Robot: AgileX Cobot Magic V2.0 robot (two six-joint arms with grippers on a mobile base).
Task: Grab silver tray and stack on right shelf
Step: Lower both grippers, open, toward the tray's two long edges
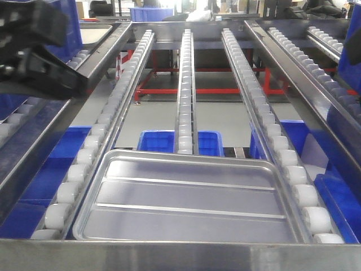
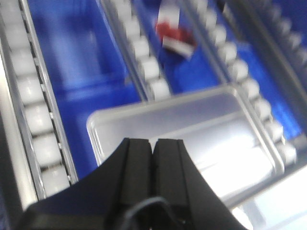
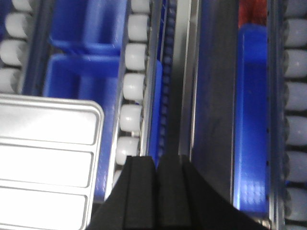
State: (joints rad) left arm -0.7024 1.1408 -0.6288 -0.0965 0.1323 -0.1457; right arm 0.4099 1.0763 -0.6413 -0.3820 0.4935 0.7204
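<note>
- The silver tray lies flat on the middle shelf, base down, with its two long ridges running side to side.
- The tray's near rim sits just behind the shelf's flat steel front lip. Whether the two touch cannot be told.
- A lane of white rollers runs along the tray's left rim and another along its right rim. A third lane runs into the middle of its far rim.
- The left gripper has its two black fingers pressed together with nothing between them. In the left wrist view they overlap one edge of the tray, and whether they touch the metal cannot be told.
- The right gripper likewise has its fingers together and holds nothing. It is off to one side of the tray, past the roller lane beside the tray's rim and clear of that rim.
- Blue bins sit below the shelf, showing between the roller lanes just beyond the tray's far rim.
- Further beyond the tray, a red frame stands on the floor under the rails.
- A dark, blurred arm fills the space up and to the left of the tray, well apart from it.
</note>
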